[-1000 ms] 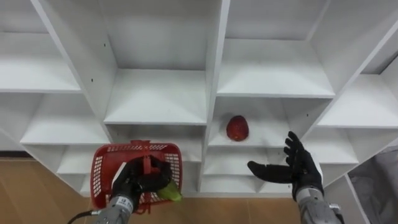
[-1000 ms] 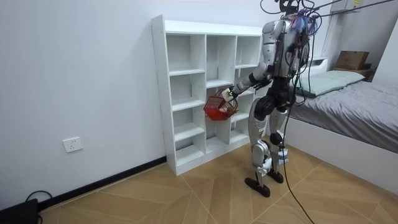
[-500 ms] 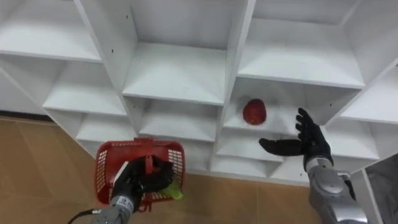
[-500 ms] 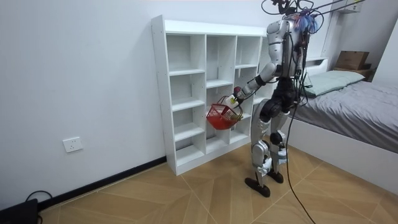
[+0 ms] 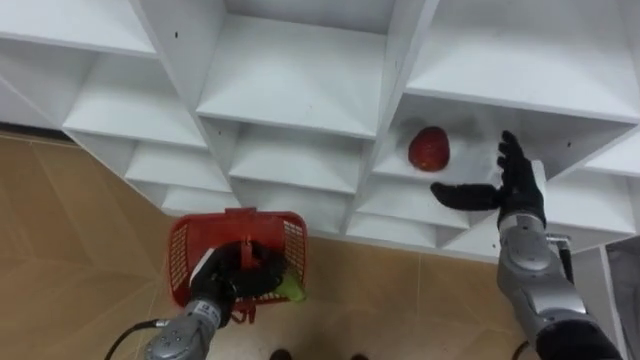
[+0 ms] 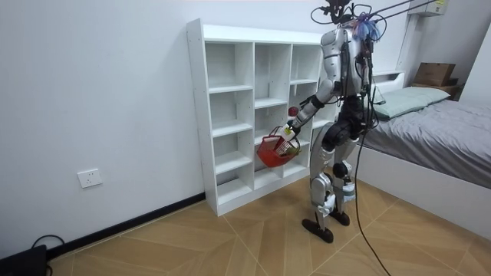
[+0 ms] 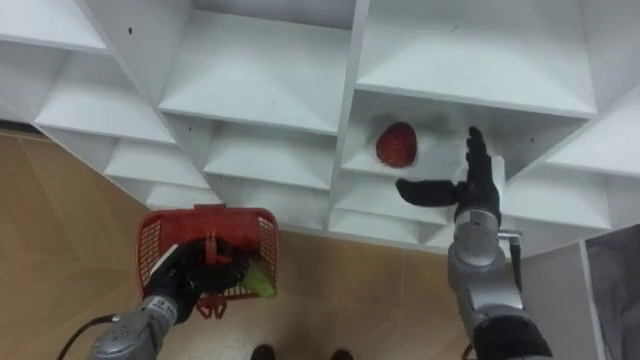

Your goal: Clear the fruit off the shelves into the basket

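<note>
Red fruit (image 5: pixel 428 148) lies just left of your open right robot hand (image 5: pixel 518 192); left robot hand (image 5: pixel 222 287) grips the basket (image 5: pixel 183 262).

Wood floor (image 6: pixel 230 238), herringbone pattern. White wall (image 6: pixel 92 92) on the left, socket (image 6: pixel 90 178) low on it. Dark item (image 6: pixel 19 261) on floor, near left corner. Grey bed (image 6: pixel 445 146) right; pillow (image 6: pixel 410 98) and cardboard box (image 6: pixel 434 73) far right.

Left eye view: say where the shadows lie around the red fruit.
Left eye view: the red fruit sits in a shaded compartment, while the shelf tops above it are brightly lit; room view: the closet compartments look grey inside, the wall evenly lit.
</note>
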